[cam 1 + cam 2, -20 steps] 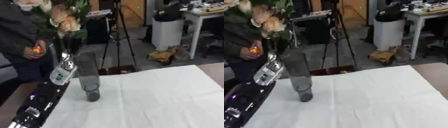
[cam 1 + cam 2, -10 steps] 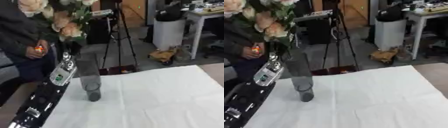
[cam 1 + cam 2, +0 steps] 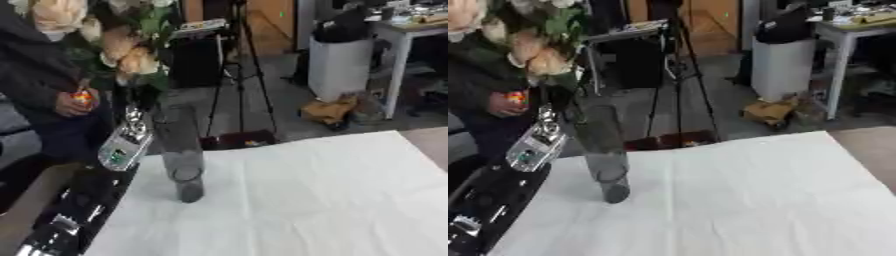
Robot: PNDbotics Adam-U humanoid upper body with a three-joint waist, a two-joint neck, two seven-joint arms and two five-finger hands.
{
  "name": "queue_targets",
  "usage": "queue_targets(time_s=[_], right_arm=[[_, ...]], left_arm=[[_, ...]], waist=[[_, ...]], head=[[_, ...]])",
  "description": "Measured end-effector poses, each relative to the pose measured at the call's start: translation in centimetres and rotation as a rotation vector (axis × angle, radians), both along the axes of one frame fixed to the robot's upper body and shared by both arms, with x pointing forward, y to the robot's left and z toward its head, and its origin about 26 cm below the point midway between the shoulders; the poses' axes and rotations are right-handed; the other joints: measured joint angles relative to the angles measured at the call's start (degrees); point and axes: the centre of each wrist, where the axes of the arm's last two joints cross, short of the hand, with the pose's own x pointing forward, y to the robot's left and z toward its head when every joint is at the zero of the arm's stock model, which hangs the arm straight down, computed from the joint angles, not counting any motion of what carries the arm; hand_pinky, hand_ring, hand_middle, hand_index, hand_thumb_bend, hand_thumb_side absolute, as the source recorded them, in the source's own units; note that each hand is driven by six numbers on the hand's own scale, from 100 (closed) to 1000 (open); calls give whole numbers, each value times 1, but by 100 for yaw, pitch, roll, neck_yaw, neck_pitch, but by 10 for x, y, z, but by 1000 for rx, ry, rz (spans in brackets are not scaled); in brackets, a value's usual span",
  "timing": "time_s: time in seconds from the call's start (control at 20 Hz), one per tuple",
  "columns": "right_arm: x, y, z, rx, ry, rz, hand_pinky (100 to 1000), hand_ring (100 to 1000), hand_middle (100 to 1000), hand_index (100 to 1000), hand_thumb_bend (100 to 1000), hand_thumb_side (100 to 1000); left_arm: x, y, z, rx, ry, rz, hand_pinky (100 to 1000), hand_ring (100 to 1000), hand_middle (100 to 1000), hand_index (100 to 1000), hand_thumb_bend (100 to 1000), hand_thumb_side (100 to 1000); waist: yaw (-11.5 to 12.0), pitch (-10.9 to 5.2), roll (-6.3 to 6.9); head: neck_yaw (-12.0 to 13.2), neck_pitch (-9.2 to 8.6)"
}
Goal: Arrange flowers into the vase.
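Here the tall dark glass vase (image 3: 179,152) stood on the white cloth (image 3: 306,200) near its left edge, leaning a little, with a bunch of peach and cream flowers (image 3: 118,47) and green leaves held above its mouth, stems pointing down towards it. The robot's left arm (image 3: 83,200) rose along the left side to a silver wrist just beside the vase, and the left hand was visible just below the flowers, its fingers holding the bunch by the stems.
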Motion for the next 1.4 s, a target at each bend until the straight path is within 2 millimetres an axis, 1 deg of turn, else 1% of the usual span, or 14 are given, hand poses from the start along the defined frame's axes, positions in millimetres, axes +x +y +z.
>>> queue_targets(time_s=[0.3,0.7,0.85,1.1,1.15,1.2,1.4], right_arm=[[0,0,0,-5,2,-2,100,235,130,375,416,667],[-2,-1,-2,-9,12,-7,100,235,131,376,416,666],[-2,-1,-3,-9,14,-8,100,235,131,376,414,665],[-3,-1,-3,-4,16,-11,100,235,131,376,414,665],[-3,-1,-4,-2,17,-10,100,235,131,376,414,665],[-3,-1,-4,0,19,-10,100,235,131,376,414,665],[-3,-1,-5,3,23,-11,100,235,132,376,413,664]], left_arm=[[1,3,-6,-21,105,4,692,580,412,837,843,870],[1,6,-8,4,212,-10,710,596,421,846,888,901],[1,7,-9,3,229,-23,711,596,422,849,910,894],[0,7,-10,4,237,-40,711,596,422,849,910,894],[0,7,-10,4,237,-43,714,599,423,854,930,902],[-1,7,-9,5,238,-48,714,599,423,854,930,902],[-2,6,-11,2,249,-69,717,601,425,858,942,909]], waist=[[21,0,0],[53,-32,0],[67,-49,0],[74,-68,0],[76,-68,0],[86,-70,0],[108,-115,-2]], head=[[0,1],[-3,4],[-4,4],[-7,4],[-8,4],[-11,4],[-26,7]])
